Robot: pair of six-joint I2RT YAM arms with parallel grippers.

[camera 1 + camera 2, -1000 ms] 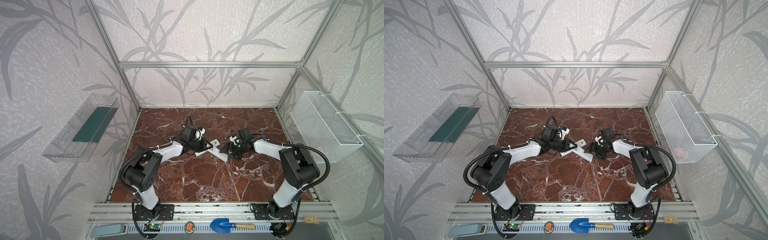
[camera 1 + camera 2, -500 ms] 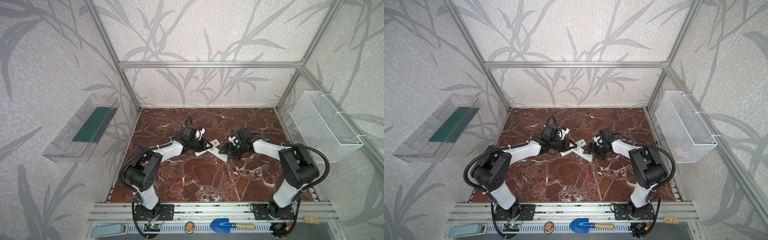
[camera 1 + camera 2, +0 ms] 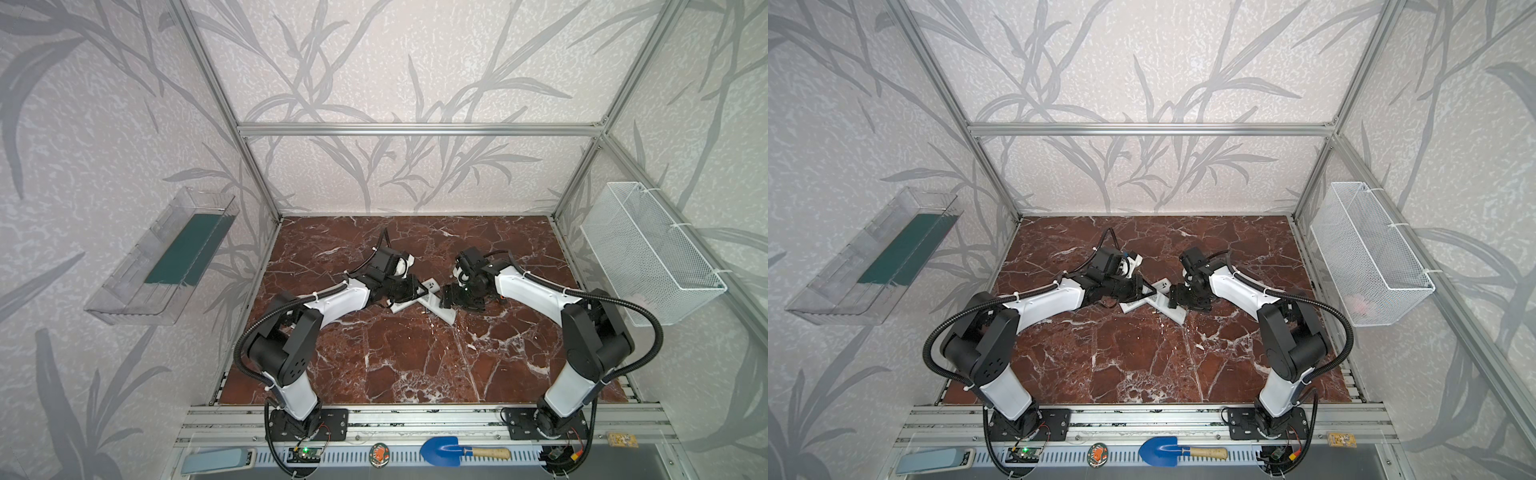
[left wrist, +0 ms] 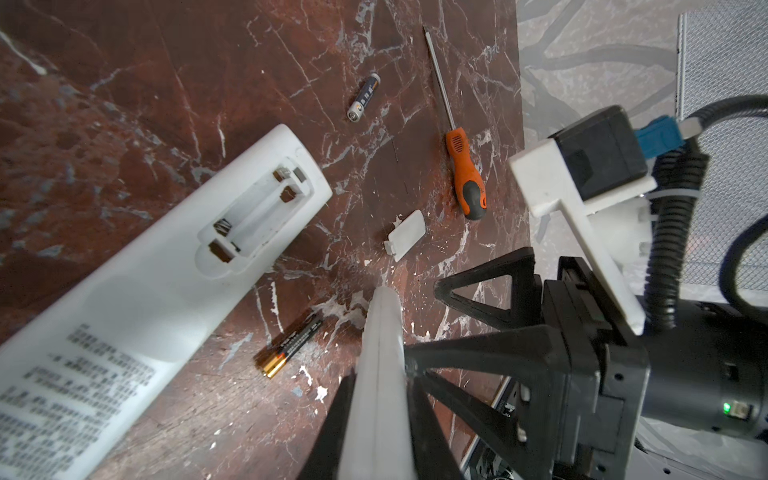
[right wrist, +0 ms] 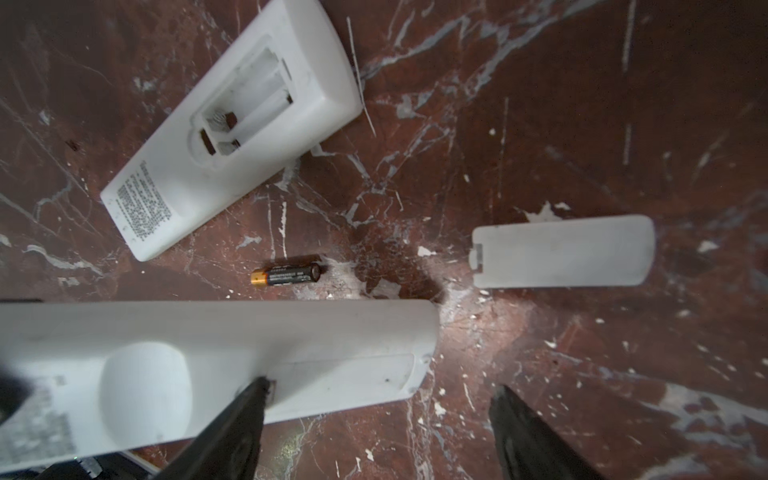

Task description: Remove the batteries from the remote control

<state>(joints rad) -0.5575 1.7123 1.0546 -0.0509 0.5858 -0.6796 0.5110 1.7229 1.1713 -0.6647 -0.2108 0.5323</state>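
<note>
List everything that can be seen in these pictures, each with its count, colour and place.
open remote: 1, white, mid-table, battery bay empty
closed remote: 1, white, beside it, cover still on
batteries: 2, loose on the table; black-and-gold one between the remotes, dark one with a silver end farther off
loose cover: 1, white, on the table past the closed remote's end
screwdriver: 1, orange-and-black handle, on the table
table: 1, red-brown marble
clear tray: 1, green liner, left wall
wire basket: 1, white, right wall
trowel: 1, blue, wooden handle, front rail
left gripper: 1, black, shut on the closed remote
right gripper: 1, black, open, one fingertip on the closed remote's cover
</note>
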